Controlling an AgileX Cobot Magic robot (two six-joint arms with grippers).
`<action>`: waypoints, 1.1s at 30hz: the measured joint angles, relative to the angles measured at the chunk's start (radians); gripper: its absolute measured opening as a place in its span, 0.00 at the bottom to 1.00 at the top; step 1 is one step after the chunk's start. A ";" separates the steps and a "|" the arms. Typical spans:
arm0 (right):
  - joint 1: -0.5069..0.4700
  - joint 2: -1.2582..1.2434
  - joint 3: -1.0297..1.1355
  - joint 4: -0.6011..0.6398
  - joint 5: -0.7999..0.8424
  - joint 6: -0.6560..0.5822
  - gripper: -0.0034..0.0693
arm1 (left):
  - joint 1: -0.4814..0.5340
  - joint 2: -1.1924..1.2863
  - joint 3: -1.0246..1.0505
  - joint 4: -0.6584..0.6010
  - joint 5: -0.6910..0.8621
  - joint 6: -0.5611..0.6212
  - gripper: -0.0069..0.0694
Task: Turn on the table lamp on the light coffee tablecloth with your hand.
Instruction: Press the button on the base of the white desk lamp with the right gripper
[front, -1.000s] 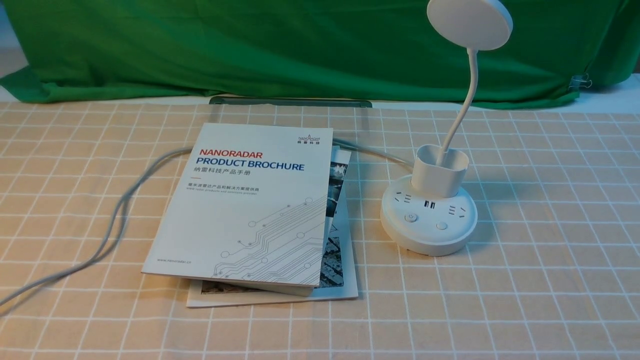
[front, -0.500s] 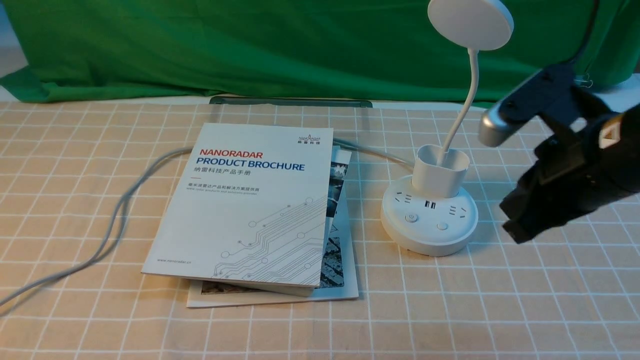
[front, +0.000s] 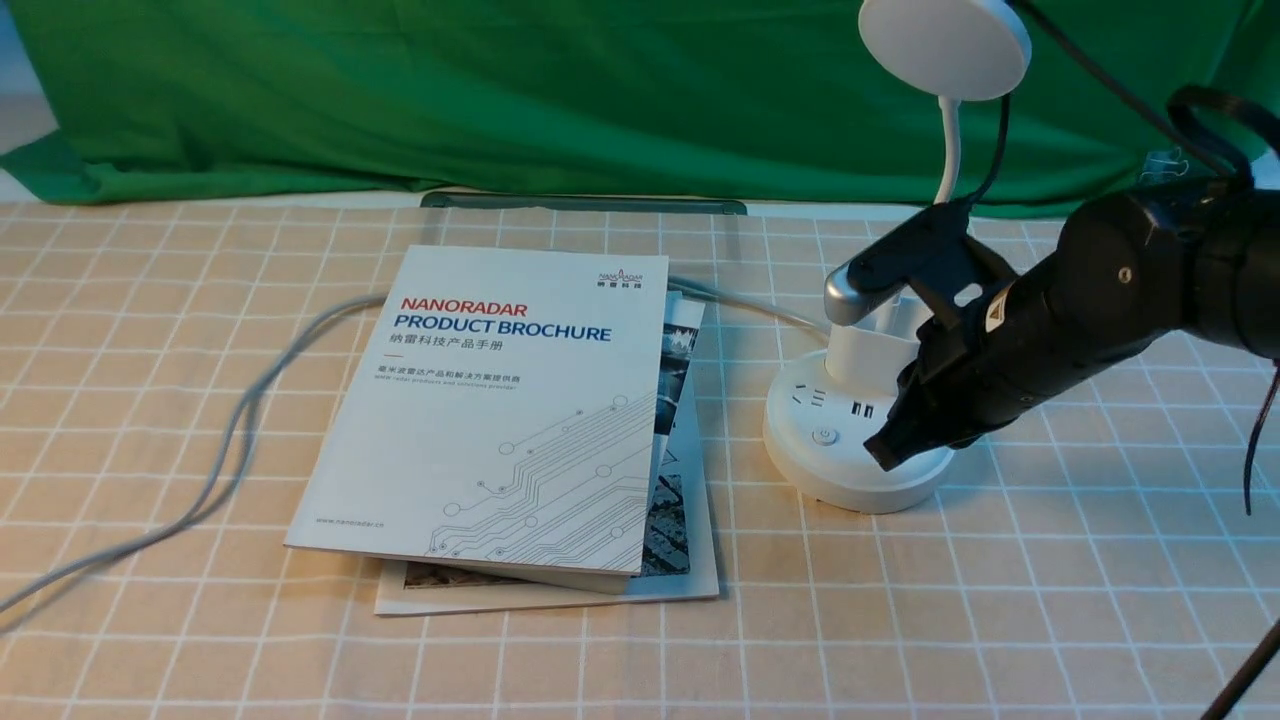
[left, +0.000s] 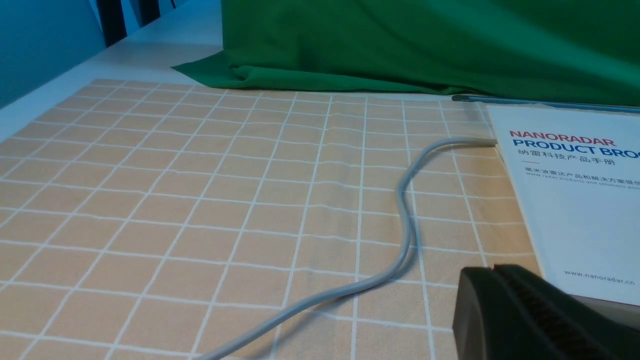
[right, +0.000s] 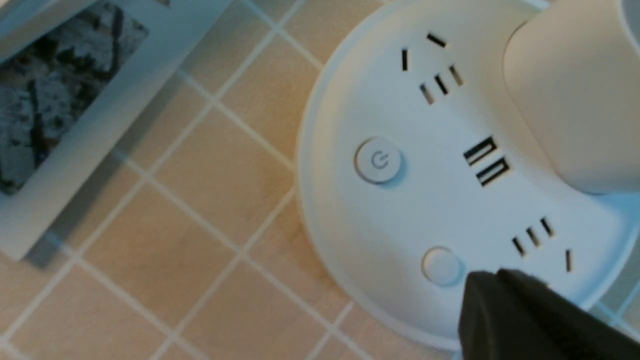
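Observation:
The white table lamp stands on the light coffee tablecloth at the right, its disc head raised on a thin neck. My right gripper is shut and empty. Its dark tip hovers over the front right of the lamp's base, just beside the plain round button. The power button lies further along the base and shows in the front view. In the right wrist view the gripper covers the base's edge. My left gripper is shut and empty, low over the cloth.
Two stacked brochures lie left of the lamp. A grey cable runs from under them across the cloth to the left. A green backdrop cloth hangs along the far edge.
My right arm came into view from the right and moved left and down, until its tip is over the lamp's base. The lamp and brochures have not moved.

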 joint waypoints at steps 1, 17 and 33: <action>-0.004 0.009 -0.001 0.000 -0.009 0.000 0.09 | 0.000 0.000 0.000 0.000 0.000 0.000 0.12; -0.016 0.052 -0.001 0.003 -0.065 0.002 0.09 | 0.000 0.000 0.000 0.000 0.000 0.000 0.12; -0.006 0.069 -0.001 0.012 -0.062 0.002 0.09 | 0.000 0.000 0.000 0.000 0.000 0.000 0.12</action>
